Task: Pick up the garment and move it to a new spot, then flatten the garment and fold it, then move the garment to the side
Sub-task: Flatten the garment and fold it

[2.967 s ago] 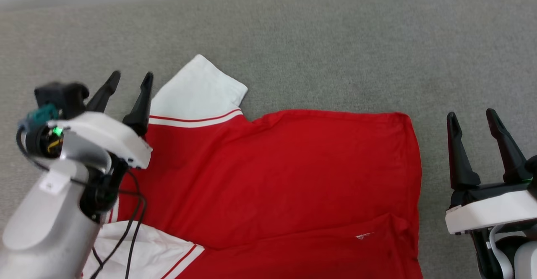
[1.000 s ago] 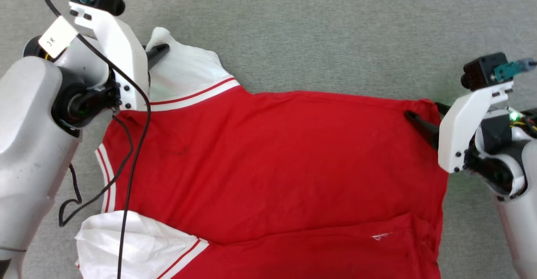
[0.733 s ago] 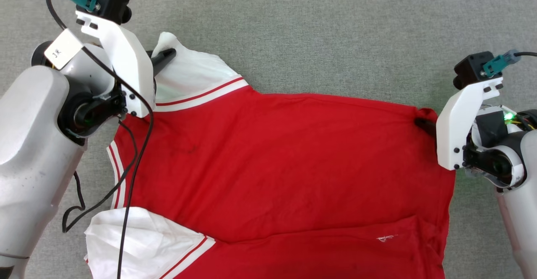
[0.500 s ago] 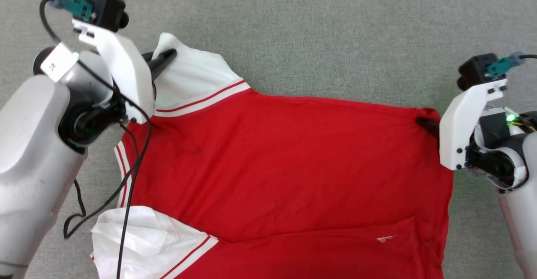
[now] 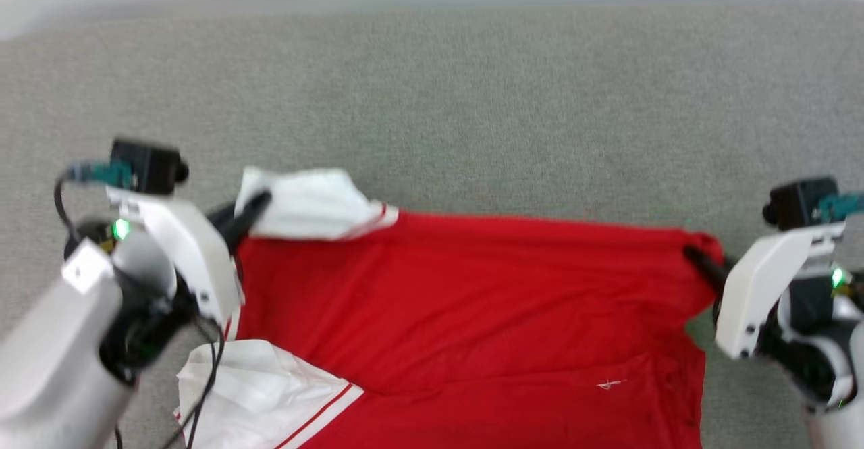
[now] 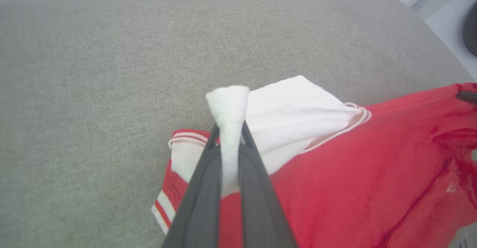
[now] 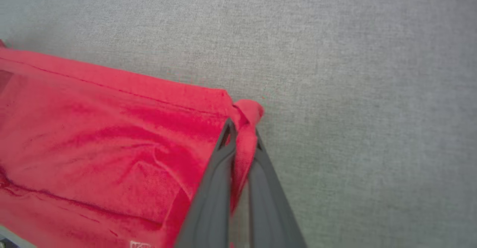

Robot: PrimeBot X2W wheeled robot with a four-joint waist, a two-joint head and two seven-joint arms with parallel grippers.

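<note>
The garment (image 5: pixel 472 300), a red jersey with white sleeves and white stripe trim, is spread across the grey surface with its far edge raised. My left gripper (image 5: pixel 255 204) is shut on the far white sleeve (image 5: pixel 310 202), and the left wrist view shows white cloth pinched between its fingers (image 6: pixel 208 173). My right gripper (image 5: pixel 695 256) is shut on the garment's far right red corner (image 7: pixel 248 113), which bunches between its fingers (image 7: pixel 214 188). A second white sleeve (image 5: pixel 256 388) lies flat at the lower left. The chest letters are hidden.
Grey woven fabric surface (image 5: pixel 472 111) stretches beyond the garment, with a pale wall past its far edge. In the left wrist view the surface's rounded corner (image 6: pixel 417 5) lies at the upper right. A black cable (image 5: pixel 202 395) hangs from my left arm over the near sleeve.
The head camera has tilted up, showing more of the far surface. Both grippers have lifted the garment's far edge; the right gripper closed on the red corner within the last second.
</note>
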